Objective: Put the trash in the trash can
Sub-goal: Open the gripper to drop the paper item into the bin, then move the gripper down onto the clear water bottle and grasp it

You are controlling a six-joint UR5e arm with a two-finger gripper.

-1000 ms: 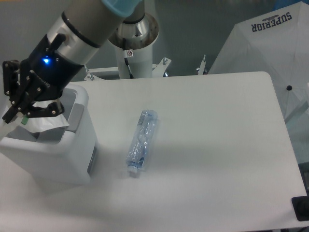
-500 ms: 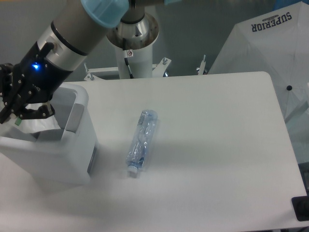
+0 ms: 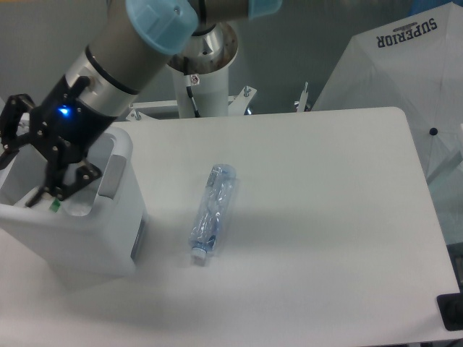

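White table w/ rounded corners fills most of the view, stretching right of & below the gripper. Far right of the gripper, upper corner: white umbrella-like canopy w/ "SUPERIOR" in dark letters, black dot on its fabric lower down. Small dark object at the table's lower-right edge, well apart from the gripper, partly cut off, can't tell what it is. Behind the table, up & right of the gripper: metal bracket w/ bolts, grey wall beyond.
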